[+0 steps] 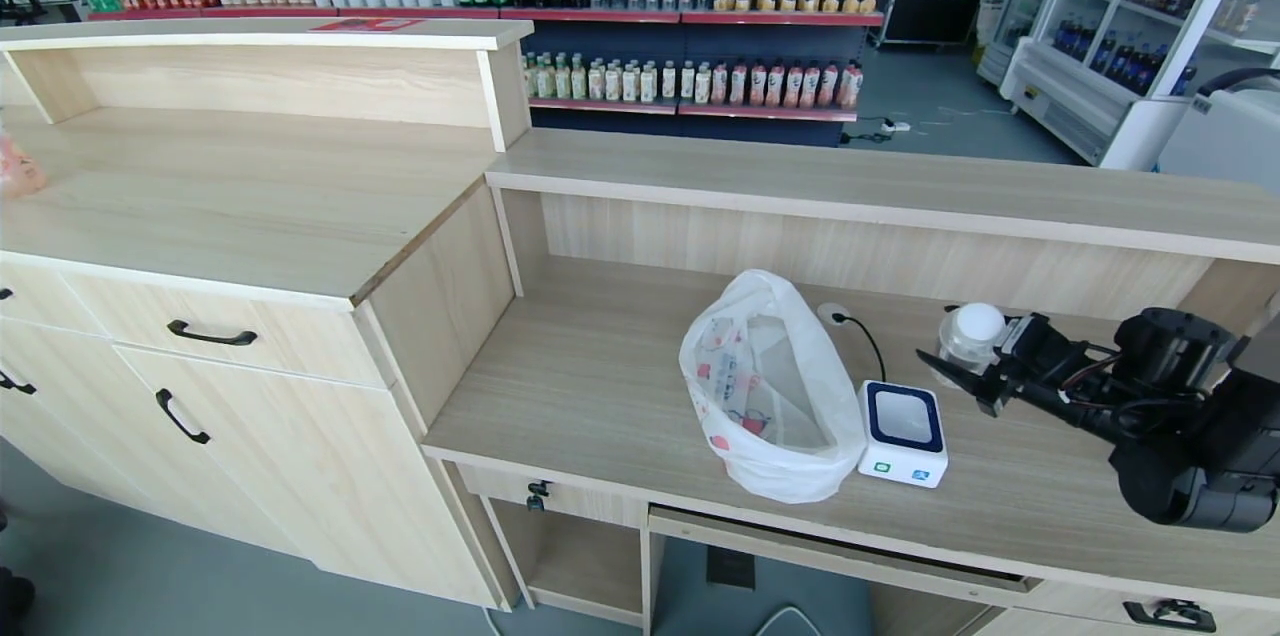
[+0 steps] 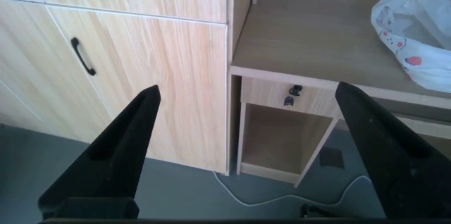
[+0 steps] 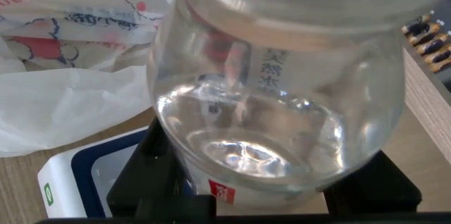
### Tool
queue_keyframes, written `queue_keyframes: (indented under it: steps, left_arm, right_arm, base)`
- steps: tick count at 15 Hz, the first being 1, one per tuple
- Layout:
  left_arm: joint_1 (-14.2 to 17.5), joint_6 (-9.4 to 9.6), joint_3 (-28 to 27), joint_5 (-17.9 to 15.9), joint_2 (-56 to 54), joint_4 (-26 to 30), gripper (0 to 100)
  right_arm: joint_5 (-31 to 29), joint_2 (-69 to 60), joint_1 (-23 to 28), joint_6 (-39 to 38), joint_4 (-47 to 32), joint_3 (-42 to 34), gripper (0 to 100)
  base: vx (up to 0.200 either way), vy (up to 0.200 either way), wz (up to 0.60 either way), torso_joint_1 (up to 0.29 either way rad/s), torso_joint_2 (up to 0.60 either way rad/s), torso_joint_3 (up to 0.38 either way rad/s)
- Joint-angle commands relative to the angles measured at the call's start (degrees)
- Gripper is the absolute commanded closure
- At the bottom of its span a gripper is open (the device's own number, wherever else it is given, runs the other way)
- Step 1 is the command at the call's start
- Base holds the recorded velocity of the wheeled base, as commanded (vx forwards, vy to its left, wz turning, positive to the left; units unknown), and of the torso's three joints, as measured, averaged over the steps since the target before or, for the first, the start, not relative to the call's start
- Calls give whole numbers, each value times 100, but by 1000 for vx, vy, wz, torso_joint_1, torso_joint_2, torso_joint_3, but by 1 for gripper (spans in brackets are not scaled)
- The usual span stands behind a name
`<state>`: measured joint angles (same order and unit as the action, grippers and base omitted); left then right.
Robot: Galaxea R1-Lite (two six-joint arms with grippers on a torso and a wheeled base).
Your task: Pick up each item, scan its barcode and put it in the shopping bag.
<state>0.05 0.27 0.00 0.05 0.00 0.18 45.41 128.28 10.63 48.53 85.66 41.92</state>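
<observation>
Clear and white-capped, the bottle (image 1: 970,336) stands upright between the two fingers of my right claw (image 1: 955,353). The claw is closed on its body, one dark finger on either side. In the right wrist view the liquid inside sits level above the rounded base, and a small red label shows low on the wall. I cannot tell whether the base touches the wood.

The bottle is over the right part of the lower desktop (image 1: 600,386), nearer its back wall than its front edge. Just ahead of it, toward the front edge, lies the white scanner (image 1: 903,433) with its dark-framed window facing up. A black cable (image 1: 866,336) runs from the scanner toward the back of the desktop.

The white shopping bag (image 1: 770,396), printed with red figures, touches the scanner's left side. Its mouth stands open, and it sits near the middle of the front edge.

My left claw (image 2: 248,89) is spread wide and holds nothing. It is held high in front of the pale wooden cabinet doors (image 2: 141,76) with black handles, off the desktop's left corner.
</observation>
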Motion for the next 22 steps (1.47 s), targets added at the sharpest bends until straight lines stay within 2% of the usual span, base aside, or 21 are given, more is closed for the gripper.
queue_keyframes:
  steps: [1, 13, 22]
  left_arm:
    - [4, 0, 0, -5, 9, -1, 0]
    - [4, 0, 0, -5, 9, -1, 0]
    - [4, 0, 0, 4, 9, -1, 0]
  right_arm:
    - [3, 101, -70, -2, 3, 79, 100]
    - [3, 443, -193, 7, 12, 264, 100]
    - [3, 821, -386, -186, 21, 905, 100]
  base:
    - [0, 0, 0, 0, 0, 0]
    - [0, 0, 0, 0, 0, 0]
    - [0, 0, 0, 0, 0, 0]
